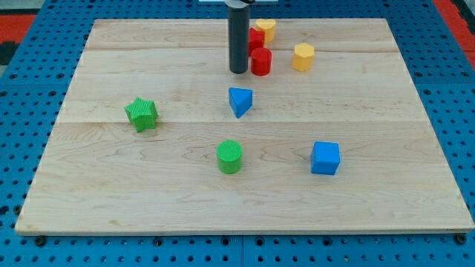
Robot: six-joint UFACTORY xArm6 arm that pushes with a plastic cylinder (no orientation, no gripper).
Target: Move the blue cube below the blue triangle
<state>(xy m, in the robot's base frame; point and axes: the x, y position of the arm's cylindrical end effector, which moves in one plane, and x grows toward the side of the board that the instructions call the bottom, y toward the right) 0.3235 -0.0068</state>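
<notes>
The blue cube (325, 158) sits on the wooden board toward the view's lower right. The blue triangle (240, 101) lies near the board's middle, up and to the left of the cube. My tip (238, 71) is at the end of the dark rod, above the blue triangle in the view and just left of a red cylinder (260, 62). It is far from the blue cube and touches neither blue block.
A second red block (256, 38) and a yellow block (265, 29) sit behind the rod at the view's top. A yellow hexagon (303, 56) lies right of them. A green star (141, 113) is at the left, a green cylinder (230, 156) below the triangle.
</notes>
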